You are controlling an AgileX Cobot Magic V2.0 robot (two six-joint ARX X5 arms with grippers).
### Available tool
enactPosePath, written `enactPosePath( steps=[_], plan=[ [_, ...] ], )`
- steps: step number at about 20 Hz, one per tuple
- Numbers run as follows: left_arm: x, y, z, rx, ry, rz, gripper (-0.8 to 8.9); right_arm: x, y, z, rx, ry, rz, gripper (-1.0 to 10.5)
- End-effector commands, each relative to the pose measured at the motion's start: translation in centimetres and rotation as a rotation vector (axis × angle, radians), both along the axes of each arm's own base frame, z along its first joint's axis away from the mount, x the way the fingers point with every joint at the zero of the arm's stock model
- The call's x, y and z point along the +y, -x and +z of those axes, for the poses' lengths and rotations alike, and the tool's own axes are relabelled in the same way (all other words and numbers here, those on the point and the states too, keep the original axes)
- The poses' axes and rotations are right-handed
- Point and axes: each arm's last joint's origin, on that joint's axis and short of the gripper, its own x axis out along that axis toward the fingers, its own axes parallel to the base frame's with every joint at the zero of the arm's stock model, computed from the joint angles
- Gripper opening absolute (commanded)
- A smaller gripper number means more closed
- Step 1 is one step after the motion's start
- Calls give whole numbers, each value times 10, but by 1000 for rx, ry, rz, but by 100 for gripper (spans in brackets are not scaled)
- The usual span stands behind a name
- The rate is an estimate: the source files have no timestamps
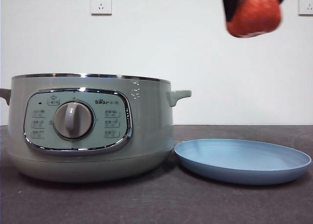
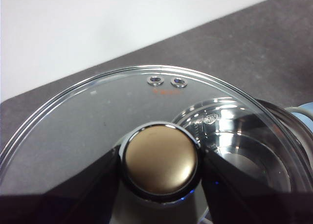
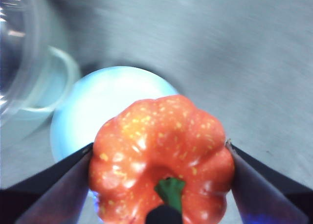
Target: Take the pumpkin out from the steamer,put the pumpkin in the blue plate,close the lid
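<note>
Setting reads as a lab or test bench, not a lived-in kitchen. Plain white wall with no cupboards, tiles or decor; two wall sockets, one upper left, another at the right edge. Table is covered in a dark grey, matte, cloth-like surface. Kitchen items are staged as props: a sage-green cooker and a blue plate stand alone on it. Black robot hand clamps a toy pumpkin.
</note>
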Motion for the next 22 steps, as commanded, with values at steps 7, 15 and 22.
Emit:
enactPosePath(
  steps=[7,15,22],
  plan=[
    [-9,-13,7,-43,46,-42,-8,-7,16,-87,-33,-113,-6,-7],
    [-10,-14,9,-59,67,-68,-8,2,-3,-170,76,-151,54,11],
    [-11,-14,9,-53,73,-88,-8,0,-21,-206,172,-105,-10,437]
  ],
)
